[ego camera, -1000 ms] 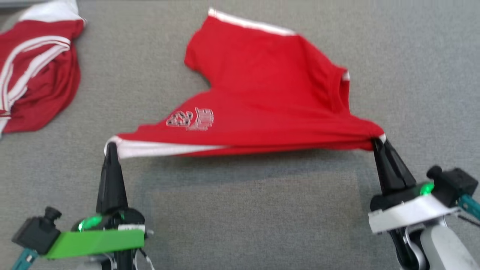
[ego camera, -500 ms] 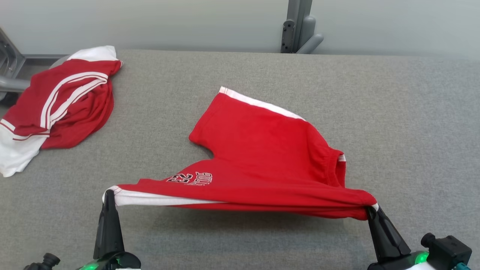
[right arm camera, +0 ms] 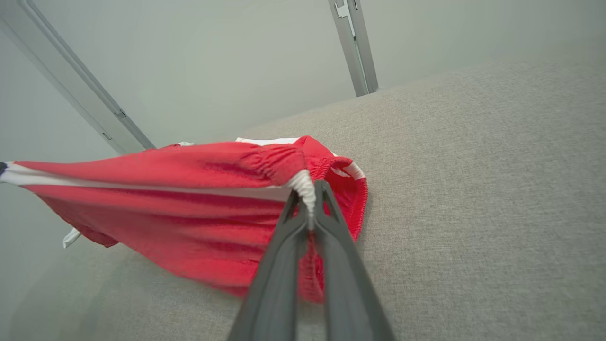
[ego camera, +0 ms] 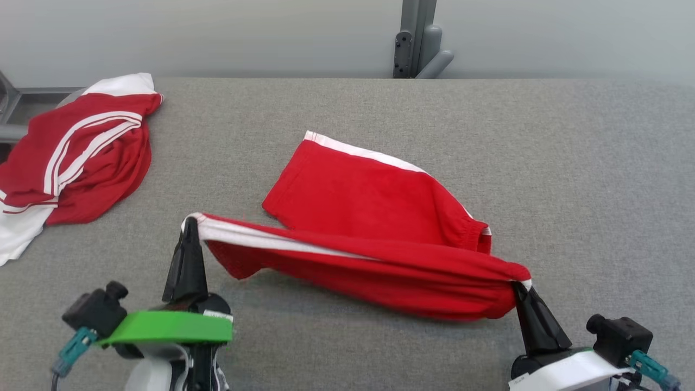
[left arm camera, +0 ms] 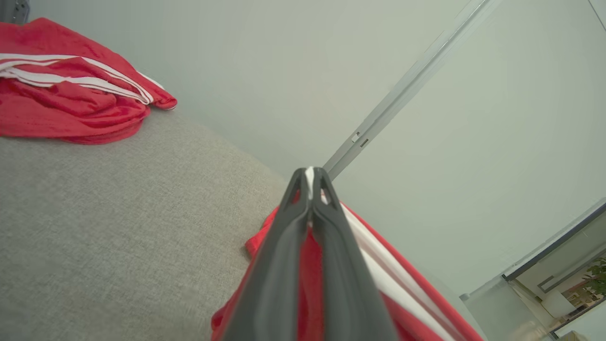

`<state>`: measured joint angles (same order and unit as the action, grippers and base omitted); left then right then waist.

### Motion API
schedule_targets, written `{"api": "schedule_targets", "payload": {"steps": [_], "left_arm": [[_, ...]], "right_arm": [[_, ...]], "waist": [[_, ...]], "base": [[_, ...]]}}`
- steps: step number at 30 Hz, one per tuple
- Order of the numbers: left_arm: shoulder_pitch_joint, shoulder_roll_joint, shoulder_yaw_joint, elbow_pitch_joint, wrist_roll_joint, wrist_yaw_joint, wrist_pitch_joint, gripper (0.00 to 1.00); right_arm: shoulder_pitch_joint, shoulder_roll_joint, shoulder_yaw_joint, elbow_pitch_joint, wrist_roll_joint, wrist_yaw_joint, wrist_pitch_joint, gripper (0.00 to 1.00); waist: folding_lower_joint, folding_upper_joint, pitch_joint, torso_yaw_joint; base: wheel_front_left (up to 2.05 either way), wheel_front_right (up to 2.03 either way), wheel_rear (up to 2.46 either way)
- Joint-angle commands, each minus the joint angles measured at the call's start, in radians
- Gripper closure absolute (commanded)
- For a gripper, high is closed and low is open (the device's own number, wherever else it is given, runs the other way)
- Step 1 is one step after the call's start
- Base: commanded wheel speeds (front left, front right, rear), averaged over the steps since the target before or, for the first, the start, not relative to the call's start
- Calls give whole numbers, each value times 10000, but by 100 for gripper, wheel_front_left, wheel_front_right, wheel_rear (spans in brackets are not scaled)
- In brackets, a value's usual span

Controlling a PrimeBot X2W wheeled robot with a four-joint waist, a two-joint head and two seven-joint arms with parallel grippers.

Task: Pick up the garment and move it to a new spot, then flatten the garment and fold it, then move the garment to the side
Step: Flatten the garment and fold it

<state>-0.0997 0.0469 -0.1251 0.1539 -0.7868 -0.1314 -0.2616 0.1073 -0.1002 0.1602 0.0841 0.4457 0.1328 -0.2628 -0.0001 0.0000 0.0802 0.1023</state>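
The garment [ego camera: 369, 217] is a pair of red shorts with white side stripes, half lifted off the grey table. My left gripper [ego camera: 190, 221] is shut on its white-striped leg hem [left arm camera: 310, 176]. At the lower right, my right gripper [ego camera: 518, 285] is shut on the elastic waistband corner [right arm camera: 305, 187]. The near edge hangs stretched between the two grippers, sagging in the middle. One leg [ego camera: 336, 179] still lies flat on the table behind. The garment [right arm camera: 189, 199] billows leftward in the right wrist view.
A second red and white garment [ego camera: 81, 157] lies crumpled at the table's far left, and shows in the left wrist view as a red heap [left arm camera: 71, 104]. A grey metal post [ego camera: 415, 38] stands behind the table's [ego camera: 597, 190] far edge. Open grey cloth surface lies to the right.
The head camera has tilted up. My left gripper still holds the leg hem, and the printed front now faces down and the fold has begun.
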Motion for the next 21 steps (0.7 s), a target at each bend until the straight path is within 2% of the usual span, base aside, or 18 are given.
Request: {"api": "schedule_targets", "payload": {"steps": [1, 5, 14, 21], "left_arm": [[-436, 66, 15, 219, 137, 32, -41, 100], [-1867, 71, 8, 1295, 223, 32, -41, 100], [-4765, 83, 430, 3600, 1009, 34, -44, 100], [-6278, 80, 479, 5225, 1693, 59, -39, 100]], "right_arm": [[-186, 0, -109, 138, -15, -38, -32, 100], [-945, 201, -295, 549, -192, -32, -32, 100], [-2959, 454, -374, 1605, -180, -38, -32, 100], [-4008, 472, 252, 2228, 497, -32, -32, 100]], "waist": [[1, 0, 216, -104], [1, 0, 768, -390], [1, 0, 2768, -1386], [1, 0, 3597, -1717]], "base": [[0, 0, 0], [0, 0, 0], [0, 0, 0], [0, 0, 0]]}}
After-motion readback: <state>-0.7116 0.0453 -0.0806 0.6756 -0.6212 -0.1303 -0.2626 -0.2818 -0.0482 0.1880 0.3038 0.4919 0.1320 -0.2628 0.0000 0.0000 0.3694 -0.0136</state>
